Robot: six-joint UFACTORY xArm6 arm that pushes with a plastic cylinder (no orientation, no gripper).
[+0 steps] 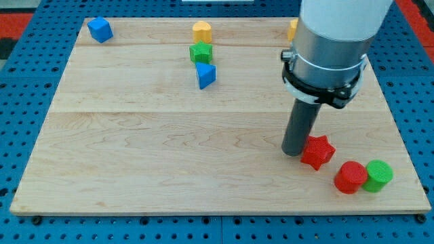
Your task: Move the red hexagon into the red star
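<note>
**Pale wooden bench on a blue pegboard**

A pale rectangular wooden bench (pixel 169 156) of light-grained planks fills most of the view, its seams running from the view's left to the view's right. It rests on a blue perforated pegboard base (pixel 27 54), dotted with regular holes and visible along all four edges. A red patch (pixel 415 10) shows at the view's top right corner. Lighting is even and soft

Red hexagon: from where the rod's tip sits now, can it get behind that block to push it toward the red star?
Probably, but not directly. My tip sits against the red star's left side, while the red hexagon lies beyond it, touching the green block. The tip would have to circle round them first.
</note>
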